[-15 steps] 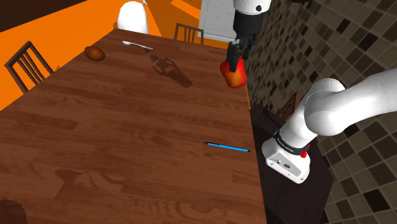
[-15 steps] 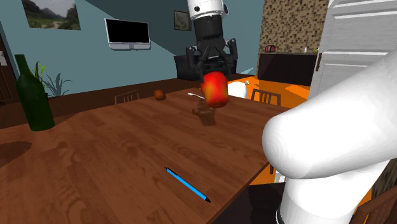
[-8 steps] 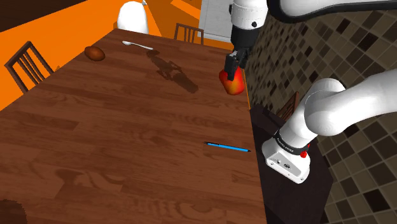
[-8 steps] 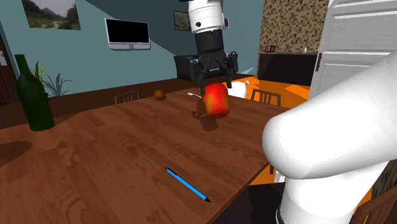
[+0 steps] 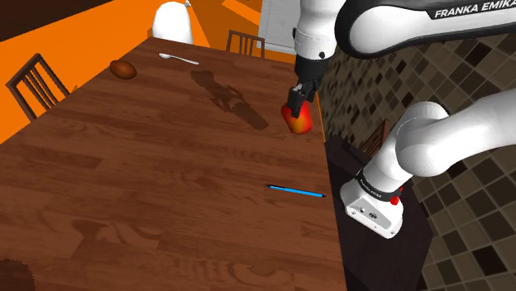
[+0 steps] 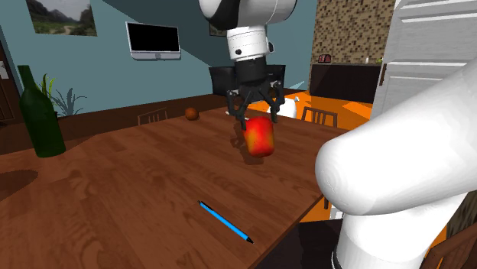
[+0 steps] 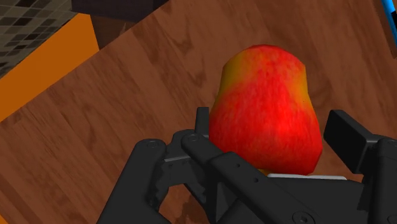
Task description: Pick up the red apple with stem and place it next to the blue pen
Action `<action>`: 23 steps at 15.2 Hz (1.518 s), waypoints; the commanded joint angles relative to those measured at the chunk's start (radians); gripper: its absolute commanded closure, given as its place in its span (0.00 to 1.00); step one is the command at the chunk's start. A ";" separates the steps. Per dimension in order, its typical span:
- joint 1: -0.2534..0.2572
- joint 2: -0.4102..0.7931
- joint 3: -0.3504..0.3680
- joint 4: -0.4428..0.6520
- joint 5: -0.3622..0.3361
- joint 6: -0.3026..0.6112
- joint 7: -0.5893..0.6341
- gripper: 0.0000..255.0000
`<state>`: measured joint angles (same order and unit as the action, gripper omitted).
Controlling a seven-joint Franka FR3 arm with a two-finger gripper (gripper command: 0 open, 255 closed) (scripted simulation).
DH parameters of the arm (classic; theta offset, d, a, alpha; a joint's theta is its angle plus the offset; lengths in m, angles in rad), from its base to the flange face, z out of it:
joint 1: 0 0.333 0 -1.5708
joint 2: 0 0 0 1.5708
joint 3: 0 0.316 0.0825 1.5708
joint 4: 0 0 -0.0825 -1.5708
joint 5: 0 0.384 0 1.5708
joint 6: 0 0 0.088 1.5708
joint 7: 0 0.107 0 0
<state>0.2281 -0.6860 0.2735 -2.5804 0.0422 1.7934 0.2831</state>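
Note:
My gripper (image 5: 297, 101) (image 6: 257, 124) (image 7: 267, 143) is shut on a red and yellow apple (image 5: 299, 120) (image 6: 259, 137) (image 7: 267, 111), which hangs just above the brown wooden table (image 5: 149, 165) near the edge on the shoulder view's right. The black fingers (image 7: 347, 137) clasp the apple from both sides. A blue pen (image 5: 295, 192) (image 6: 225, 222) lies flat on the table, closer to the stand than the apple. One end of the pen (image 7: 389, 13) shows beyond the apple in the wrist view.
A brown round object (image 5: 124, 69) (image 6: 191, 114) and a spoon (image 5: 178, 59) lie at the far end of the table, by a white rounded object (image 5: 172, 21). Chairs (image 5: 35, 83) stand around it. A green bottle (image 6: 40, 115) stands at the second exterior view's left.
The gripper has come down toward the table and a little nearer the pen, carrying the apple. The pen has not moved.

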 commanded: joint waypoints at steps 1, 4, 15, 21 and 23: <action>0.001 0.004 0.003 -0.022 0.002 0.027 0.003 1.00; 0.002 0.015 0.010 -0.055 0.005 0.071 0.007 1.00; 0.001 0.081 0.036 -0.164 0.012 0.244 0.028 1.00; 0.001 0.093 0.040 -0.177 0.012 0.268 0.032 1.00; 0.001 0.093 0.040 -0.177 0.012 0.268 0.032 1.00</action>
<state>0.2286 -0.5927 0.3136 -2.7572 0.0546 2.0617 0.3149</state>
